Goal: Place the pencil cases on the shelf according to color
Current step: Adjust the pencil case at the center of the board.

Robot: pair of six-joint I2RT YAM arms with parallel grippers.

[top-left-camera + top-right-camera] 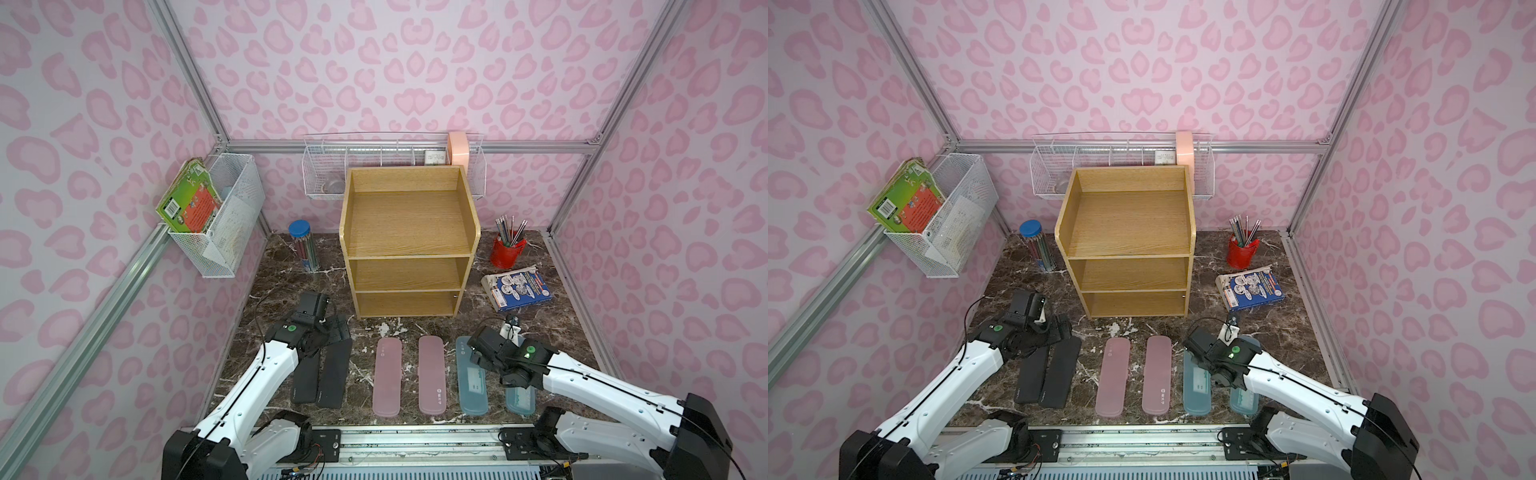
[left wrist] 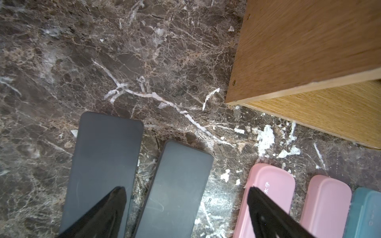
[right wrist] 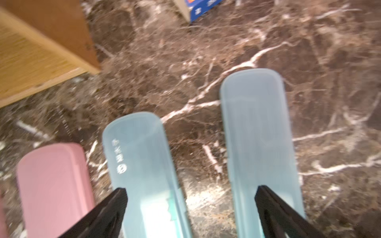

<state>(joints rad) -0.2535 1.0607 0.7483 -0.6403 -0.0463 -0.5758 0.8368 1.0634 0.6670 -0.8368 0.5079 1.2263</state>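
Note:
Six pencil cases lie side by side at the table's front: two black (image 1: 307,380) (image 1: 334,374), two pink (image 1: 388,376) (image 1: 432,374), two light blue (image 1: 471,380) (image 1: 521,399). Behind them stands the wooden shelf (image 1: 409,241), all three tiers bare. My left gripper (image 1: 334,328) hovers open over the black cases' far ends; in the left wrist view the left gripper (image 2: 185,189) straddles the inner black case (image 2: 177,181) without touching it. My right gripper (image 1: 476,351) hangs open above the blue cases. In the right wrist view the right gripper (image 3: 191,189) spans both blue cases (image 3: 142,164) (image 3: 259,134).
A blue-lidded pencil tube (image 1: 305,245) stands left of the shelf. A red cup of pencils (image 1: 507,249) and a blue book (image 1: 517,291) are on its right. White wire baskets hang on the left wall (image 1: 220,216) and the back wall (image 1: 328,174).

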